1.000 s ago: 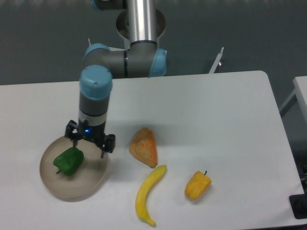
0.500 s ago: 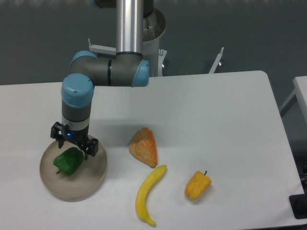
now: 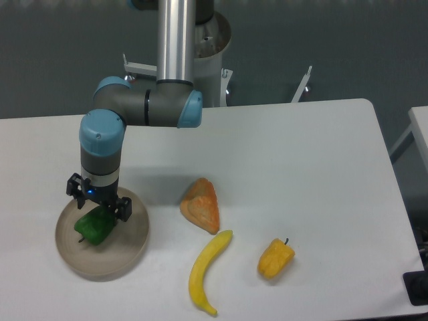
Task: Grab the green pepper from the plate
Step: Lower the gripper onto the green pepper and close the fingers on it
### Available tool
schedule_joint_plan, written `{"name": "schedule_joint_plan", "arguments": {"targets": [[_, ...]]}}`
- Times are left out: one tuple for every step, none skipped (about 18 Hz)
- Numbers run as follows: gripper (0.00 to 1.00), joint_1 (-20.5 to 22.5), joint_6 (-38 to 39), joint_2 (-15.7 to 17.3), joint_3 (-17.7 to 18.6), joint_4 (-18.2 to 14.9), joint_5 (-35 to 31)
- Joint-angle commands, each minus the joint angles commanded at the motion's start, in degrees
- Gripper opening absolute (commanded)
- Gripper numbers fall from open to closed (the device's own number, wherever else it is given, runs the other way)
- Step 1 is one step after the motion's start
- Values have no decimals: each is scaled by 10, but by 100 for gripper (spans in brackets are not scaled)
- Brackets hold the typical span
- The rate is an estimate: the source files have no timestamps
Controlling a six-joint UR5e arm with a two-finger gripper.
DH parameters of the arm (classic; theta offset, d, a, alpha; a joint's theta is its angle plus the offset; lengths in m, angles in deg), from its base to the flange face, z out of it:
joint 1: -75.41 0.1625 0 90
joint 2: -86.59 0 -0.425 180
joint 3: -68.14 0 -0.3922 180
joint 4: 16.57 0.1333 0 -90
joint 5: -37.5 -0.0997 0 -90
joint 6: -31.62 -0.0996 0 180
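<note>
— One view only. Where do we see the green pepper (image 3: 95, 227)?
— On the plate (image 3: 127, 255), left on the surface (image 3: 301, 167).
— And the tool (image 3: 98, 206)?
— Spread open just above the pepper, gripping nothing.

Even, soft overhead light fell on the white table (image 3: 281, 154); shadows were faint, the picture slightly soft, without glare.

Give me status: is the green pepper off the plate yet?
Not yet. Done: the gripper is positioned directly above the green pepper, jaws open. In hand: nothing; the fingers straddle the pepper's top but haven't closed. Left: close, then lift; the pepper sits on the plate.
</note>
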Motion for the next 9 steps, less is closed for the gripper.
{"name": "schedule_joint_plan", "arguments": {"targets": [[100,0,0,-1,0,0,1],[100,0,-1,-2,0,-1,0],[100,0,-2,-2,0,0,0],[99,0,-5,-2,0,-1,0],[87,0,-5,-1,0,-1,0],[74,0,-5,-1,0,-1,0],[65,0,-6,-1,0,-1,0],[56,0,-6,-1,0,-1,0],[51,0,-6,-1,0,-1,1]]}}
